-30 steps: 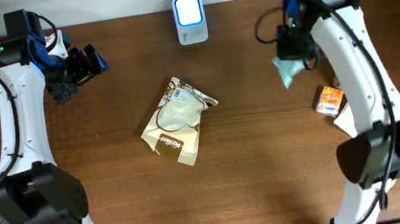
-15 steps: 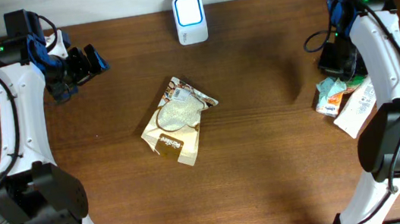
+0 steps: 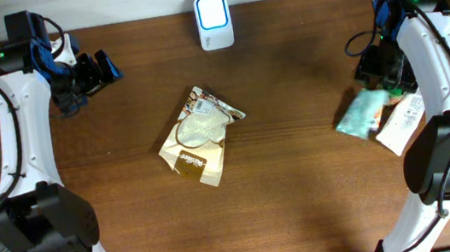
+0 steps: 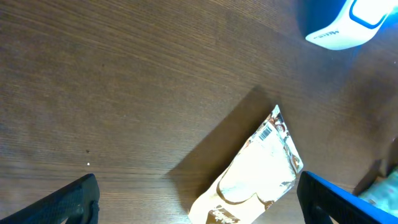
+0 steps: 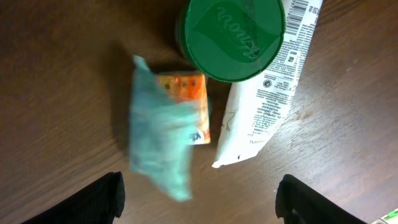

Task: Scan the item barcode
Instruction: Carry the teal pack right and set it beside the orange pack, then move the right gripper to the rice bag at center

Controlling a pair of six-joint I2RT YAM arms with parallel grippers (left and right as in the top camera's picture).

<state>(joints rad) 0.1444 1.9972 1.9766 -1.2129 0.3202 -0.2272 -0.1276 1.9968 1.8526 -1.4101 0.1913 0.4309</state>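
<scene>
Teal packet (image 5: 160, 146) is seen blurred left of centre, lapped over orange packet (image 5: 194, 93), untouched by right hand (image 5: 205, 202), whose fingers are spread. Left hand (image 3: 104, 68) is spread wide, upper left. Barcode is printed on white sachet (image 5: 267, 93); green lid (image 5: 231, 34) script unreadable.

From overhead we look straight down on the whole table (image 3: 303, 202). Our left wrist view looks down on the pouch (image 4: 252, 174), shared with overhead; our right wrist view sits close above the teal packet (image 5: 158, 149).
</scene>
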